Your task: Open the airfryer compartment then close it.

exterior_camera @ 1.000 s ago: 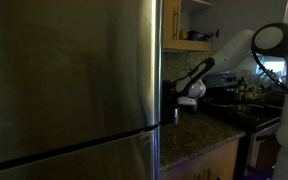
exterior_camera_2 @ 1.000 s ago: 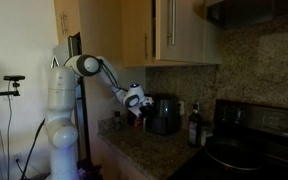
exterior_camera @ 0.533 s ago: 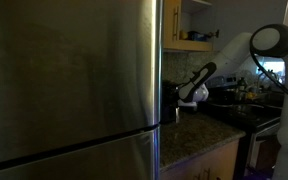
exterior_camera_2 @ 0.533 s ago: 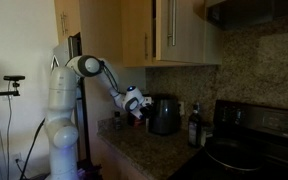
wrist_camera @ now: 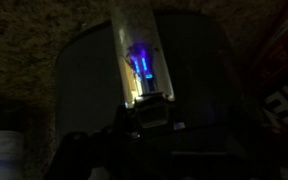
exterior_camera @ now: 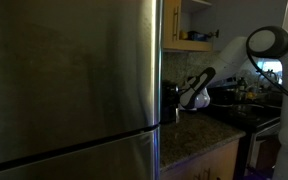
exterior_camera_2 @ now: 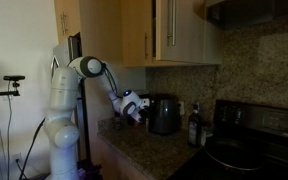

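facing dim airfryer [wrist_camera: 84,95], gripper [exterior_camera_2: 140,111] jaws unclear

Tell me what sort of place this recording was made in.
Most likely a home kitchen. A tall steel fridge stands beside a speckled stone counter, wooden wall cabinets hang above it, and a black air fryer sits on the counter not far from a stove.
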You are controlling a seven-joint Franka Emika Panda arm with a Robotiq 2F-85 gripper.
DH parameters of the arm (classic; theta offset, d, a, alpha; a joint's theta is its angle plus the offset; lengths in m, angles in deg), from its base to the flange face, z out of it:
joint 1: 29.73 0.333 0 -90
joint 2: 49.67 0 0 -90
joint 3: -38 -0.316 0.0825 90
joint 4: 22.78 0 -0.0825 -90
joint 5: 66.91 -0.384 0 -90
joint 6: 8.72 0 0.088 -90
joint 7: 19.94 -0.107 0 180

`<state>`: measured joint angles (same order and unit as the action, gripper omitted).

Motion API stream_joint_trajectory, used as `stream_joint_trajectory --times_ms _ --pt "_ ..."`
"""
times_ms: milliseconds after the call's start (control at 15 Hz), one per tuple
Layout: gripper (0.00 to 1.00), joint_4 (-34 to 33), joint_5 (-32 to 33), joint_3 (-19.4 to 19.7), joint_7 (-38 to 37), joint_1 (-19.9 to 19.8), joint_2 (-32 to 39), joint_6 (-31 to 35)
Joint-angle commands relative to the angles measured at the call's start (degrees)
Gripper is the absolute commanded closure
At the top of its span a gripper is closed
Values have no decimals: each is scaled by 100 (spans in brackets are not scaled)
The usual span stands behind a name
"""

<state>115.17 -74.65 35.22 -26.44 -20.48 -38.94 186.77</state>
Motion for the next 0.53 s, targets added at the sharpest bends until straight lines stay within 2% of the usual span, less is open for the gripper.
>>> stream_joint_trajectory --times_ms 0,67,200,267,333,400,467 --pt "0 -97 -466 544 296 451 -187 -987" --pt "0 -125 -506 851 332 677 -263 -1429" --pt "0 -261 14 1294 -80 926 -294 -2271" --pt "0 -350 203 1324 -232 943 -310 -2564" --pt "0 -432 -146 987 10 777 -434 -3071" --pt "0 -522 115 639 -133 379 -460 -3444" --pt "0 -618 140 563 -78 329 -463 -3720"
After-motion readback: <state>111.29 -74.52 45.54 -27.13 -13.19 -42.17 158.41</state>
